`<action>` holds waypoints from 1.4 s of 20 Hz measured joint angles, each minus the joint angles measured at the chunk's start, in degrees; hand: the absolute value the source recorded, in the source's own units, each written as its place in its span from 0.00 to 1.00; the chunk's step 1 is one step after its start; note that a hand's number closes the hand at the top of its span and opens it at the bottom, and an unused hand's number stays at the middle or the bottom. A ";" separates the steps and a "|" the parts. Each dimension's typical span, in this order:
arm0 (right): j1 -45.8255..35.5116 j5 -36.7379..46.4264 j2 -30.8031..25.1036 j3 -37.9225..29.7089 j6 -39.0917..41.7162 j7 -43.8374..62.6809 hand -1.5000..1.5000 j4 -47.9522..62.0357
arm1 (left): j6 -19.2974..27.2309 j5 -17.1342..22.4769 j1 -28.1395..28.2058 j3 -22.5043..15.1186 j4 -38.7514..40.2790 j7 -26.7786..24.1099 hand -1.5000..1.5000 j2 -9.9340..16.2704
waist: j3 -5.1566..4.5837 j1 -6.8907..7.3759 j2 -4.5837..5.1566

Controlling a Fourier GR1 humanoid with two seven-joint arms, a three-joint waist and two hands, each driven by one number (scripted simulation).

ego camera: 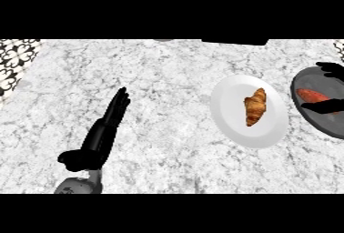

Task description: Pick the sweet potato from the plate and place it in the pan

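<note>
My right hand point(328, 107) hung with fingers spread around the orange-red sweet potato point(311, 95), which already lay in the dark grey round pan point(310, 119) at far right. Only withdrawing remained, I judged. My left hand point(101, 136) rested open.

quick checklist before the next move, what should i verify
1. Sweet potato over the pan: ok.
2. Sweet potato off the plate: ok; only a croissant lies there.
3. Right hand released: cannot tell; fingers show above and below the sweet potato at the view's edge.
4. Sweet potato resting on the pan floor: cannot tell.
5. Left hand out of the way: ok; open, left of the plate.
</note>
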 measured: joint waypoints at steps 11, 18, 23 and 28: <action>-0.61 -11.16 -3.41 -11.13 10.32 -7.67 0.00 2.14 | 0.49 0.11 -0.22 1.12 0.23 0.06 0.50 0.04 | 0.05 -1.58 -0.35; 3.44 -15.09 -9.43 -14.57 27.06 -10.43 0.00 4.27 | 1.08 -0.42 0.90 0.91 -0.42 0.02 0.50 -0.21 | 0.05 -2.42 -0.67; 7.30 -15.29 -11.94 -14.24 32.54 -10.75 0.00 2.95 | 0.73 -0.20 1.49 1.48 -0.40 -0.32 0.50 0.32 | 0.09 -2.80 -0.80; 10.72 -15.24 -12.53 -13.49 33.93 -11.86 0.00 0.66 | 1.05 -0.40 1.61 1.32 -0.85 0.17 0.50 0.06 | 0.14 -3.10 -0.95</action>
